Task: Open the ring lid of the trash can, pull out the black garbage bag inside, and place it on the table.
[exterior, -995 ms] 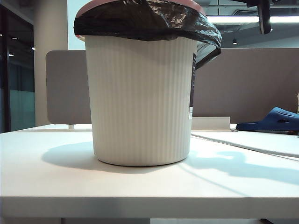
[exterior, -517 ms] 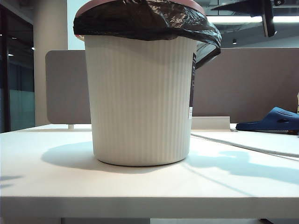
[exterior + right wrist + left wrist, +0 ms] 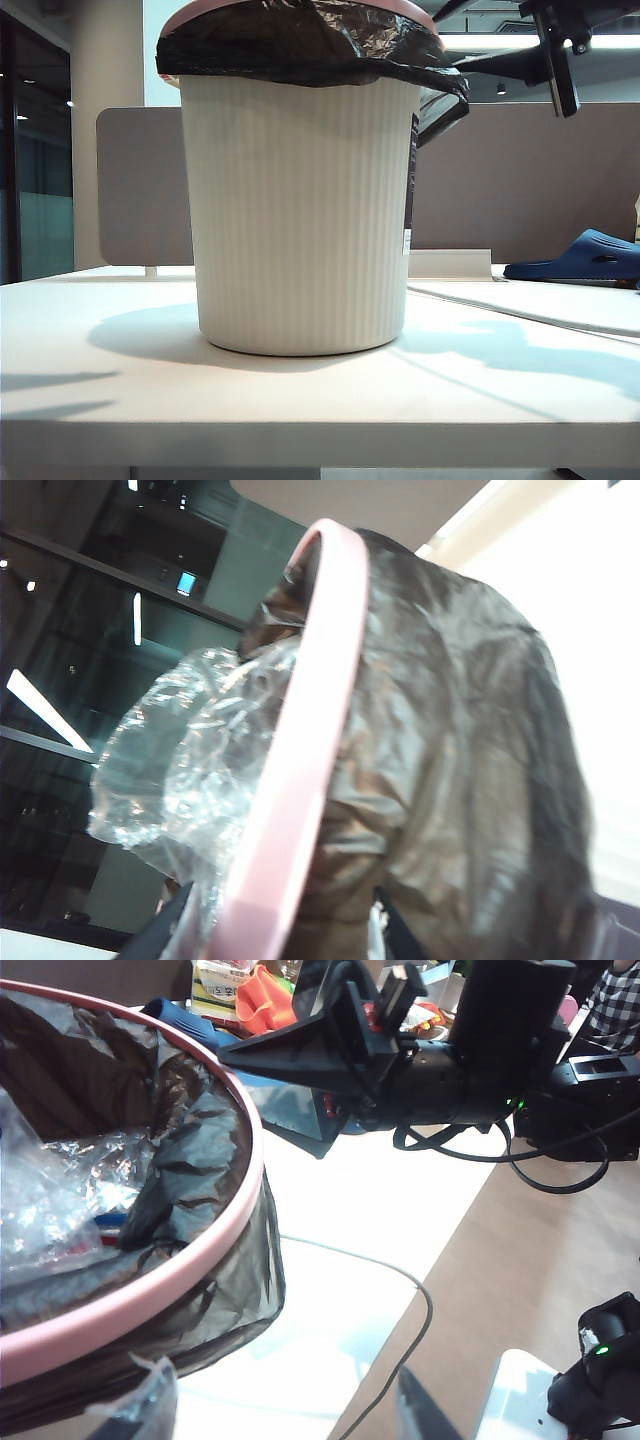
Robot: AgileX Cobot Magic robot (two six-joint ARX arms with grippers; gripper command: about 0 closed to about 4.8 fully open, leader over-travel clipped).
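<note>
Currently the trash can (image 3: 303,215) stands on the bench (image 3: 300,395), its ring lid (image 3: 295,750) seated over the black garbage bag (image 3: 300,45). The right claw (image 3: 285,920) straddles the ring, released; the left claw (image 3: 275,1415) hangs released beside it. Clench only on pink plastic, then lift evenly.
</note>
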